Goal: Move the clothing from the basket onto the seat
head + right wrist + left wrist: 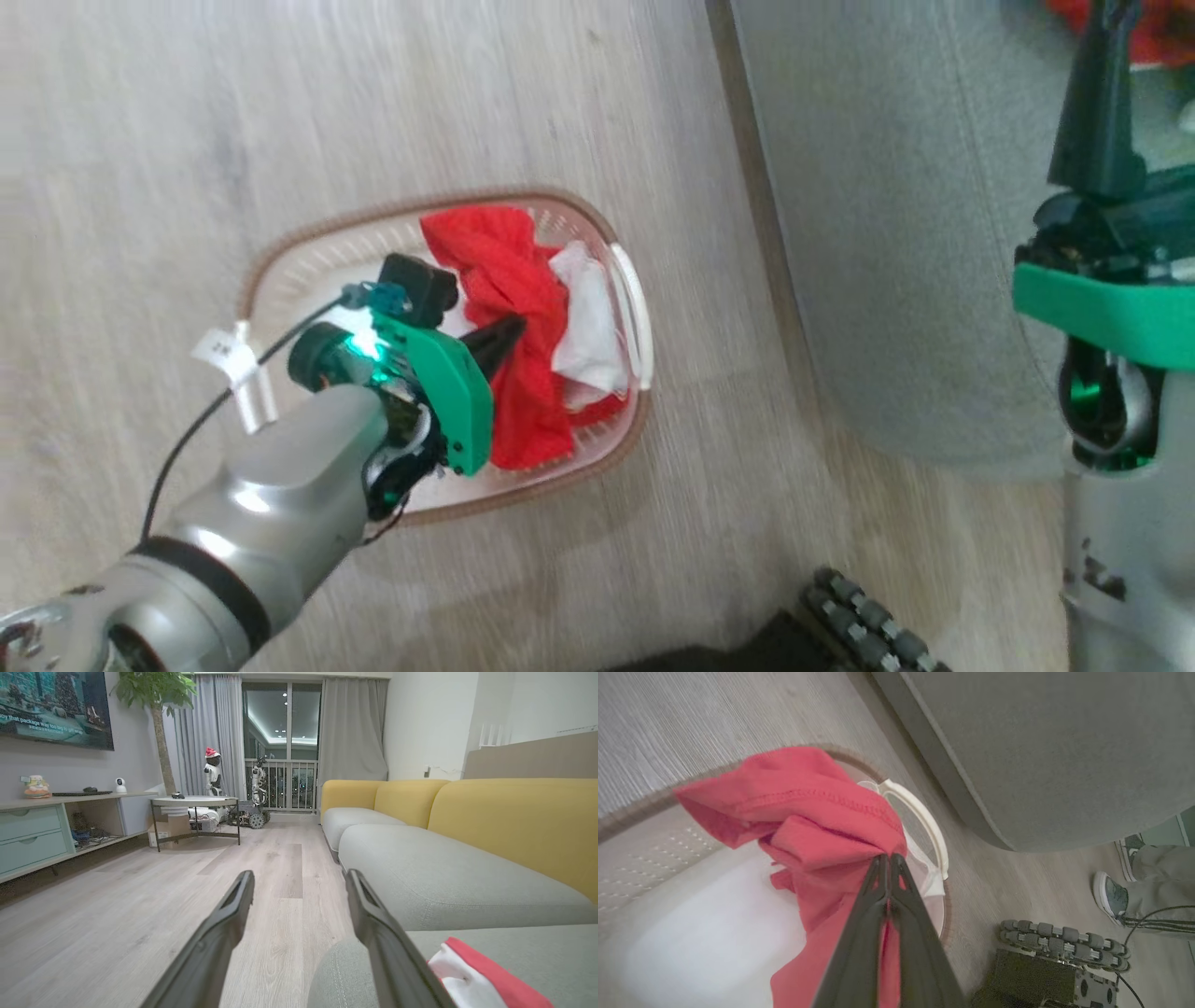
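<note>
My left gripper (889, 858) is fully closed, pinching a fold of the red clothing (504, 271) inside the basket (308, 233). The cloth bunches just ahead of the fingertips and drapes back beneath them along the finger line. A white piece (588, 327) lies beside it on the seat side. The seat (887, 233) lies to my right, across a strip of floor, and appears higher than the basket rim. The carry likely requires a lift, then a rightward move. My right gripper (299, 876) is spread wide, empty, over the seat edge.

Pale wood floor (280, 93), a person's shoe (1109, 897), a plant (154, 690), perhaps a television (51, 709)
</note>
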`<state>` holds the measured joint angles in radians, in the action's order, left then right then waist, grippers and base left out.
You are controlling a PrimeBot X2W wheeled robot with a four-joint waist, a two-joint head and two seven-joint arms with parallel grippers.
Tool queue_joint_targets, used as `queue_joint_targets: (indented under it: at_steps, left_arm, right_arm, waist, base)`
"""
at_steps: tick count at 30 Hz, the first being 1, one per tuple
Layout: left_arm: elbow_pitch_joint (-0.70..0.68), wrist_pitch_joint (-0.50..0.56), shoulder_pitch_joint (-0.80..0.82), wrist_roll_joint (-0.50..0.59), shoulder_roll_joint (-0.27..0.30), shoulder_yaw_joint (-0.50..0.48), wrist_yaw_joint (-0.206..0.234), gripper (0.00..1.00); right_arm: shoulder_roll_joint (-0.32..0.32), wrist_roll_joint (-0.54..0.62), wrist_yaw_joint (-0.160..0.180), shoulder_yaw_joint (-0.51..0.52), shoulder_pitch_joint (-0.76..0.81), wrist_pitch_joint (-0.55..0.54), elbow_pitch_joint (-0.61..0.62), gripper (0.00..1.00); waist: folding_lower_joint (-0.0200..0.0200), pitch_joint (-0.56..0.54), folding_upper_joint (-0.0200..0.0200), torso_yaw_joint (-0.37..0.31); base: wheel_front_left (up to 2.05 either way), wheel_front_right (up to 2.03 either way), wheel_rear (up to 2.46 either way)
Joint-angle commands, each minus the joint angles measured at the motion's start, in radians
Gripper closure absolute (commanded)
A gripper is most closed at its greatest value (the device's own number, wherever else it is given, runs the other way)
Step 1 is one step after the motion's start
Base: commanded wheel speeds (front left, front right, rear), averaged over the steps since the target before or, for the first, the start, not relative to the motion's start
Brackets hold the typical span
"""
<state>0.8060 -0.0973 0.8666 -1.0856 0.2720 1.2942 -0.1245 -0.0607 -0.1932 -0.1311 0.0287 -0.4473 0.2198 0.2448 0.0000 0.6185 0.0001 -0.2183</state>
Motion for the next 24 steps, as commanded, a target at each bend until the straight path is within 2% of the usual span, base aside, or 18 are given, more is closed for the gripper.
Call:
queue_joint_targets:
  at_steps: [1,13,18,24]
  left_arm:
    - [-0.029,-0.025,-0.012,0.009,0.001,-0.015,-0.006,1.00]
    - [-0.083,-0.132,-0.086,0.015,-0.025,-0.018,-0.006,1.00]
    - [-0.102,-0.153,-0.095,0.025,-0.027,-0.035,-0.006,1.00]
    - [-0.178,-0.163,-0.104,0.059,-0.016,-0.083,0.020,1.00]
  right_arm:
    - [0.010,0.009,0.000,-0.007,0.028,-0.010,0.026,0.00]
    - [-0.029,-0.027,0.000,0.020,0.156,-0.043,-0.011,0.00]
    - [-0.040,-0.041,0.000,0.018,0.196,-0.054,-0.019,0.00]
    - [-0.056,-0.062,0.000,0.014,0.249,-0.067,-0.030,0.00]
  waist:
    - [0.0000,-0.096,-0.0001,0.051]
    - [0.0000,-0.333,-0.0001,0.133]
    - [0.0000,-0.397,-0.0001,0.155]
    - [0.0000,-0.479,-0.0001,0.183]
  base:
    - [0.00,0.00,0.00]
    - [0.00,0.00,0.00]
    - [0.00,0.00,0.00]
    - [0.00,0.00,0.00]
